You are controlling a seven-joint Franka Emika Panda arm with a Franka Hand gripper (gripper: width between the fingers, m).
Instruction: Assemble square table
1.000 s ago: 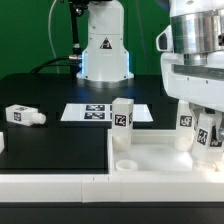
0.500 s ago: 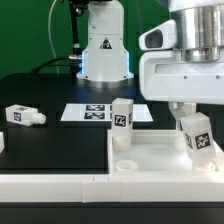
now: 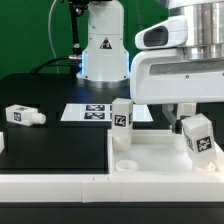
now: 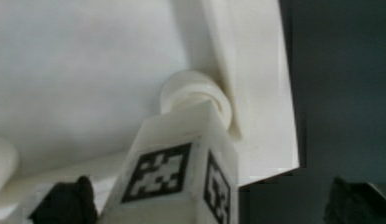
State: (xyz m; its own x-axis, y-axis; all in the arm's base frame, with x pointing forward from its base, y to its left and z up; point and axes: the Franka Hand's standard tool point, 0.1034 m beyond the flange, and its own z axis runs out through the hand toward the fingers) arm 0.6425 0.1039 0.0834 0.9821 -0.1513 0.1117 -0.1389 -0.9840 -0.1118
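The white square tabletop (image 3: 155, 152) lies with its raised rim up at the exterior view's right. One tagged white leg (image 3: 122, 122) stands upright in its far corner socket. A second tagged leg (image 3: 197, 136) stands slightly tilted at the slab's right corner. My gripper (image 3: 193, 111) hangs open around this leg's top. In the wrist view the leg (image 4: 169, 172) rises from a round corner socket (image 4: 193, 96) of the slab (image 4: 83, 70) between my spread fingers (image 4: 67, 202), with a gap on both sides. A third leg (image 3: 22, 116) lies loose on the black table at the left.
The marker board (image 3: 92, 112) lies flat behind the tabletop. A long low white border bar (image 3: 50, 185) runs along the table's front. The robot's base (image 3: 103, 50) stands at the back. The black table (image 4: 343, 90) shows past the slab's rim.
My gripper was down around the right leg, then opened and turned, staying around its top. The leg stays standing at the corner, slightly tilted.
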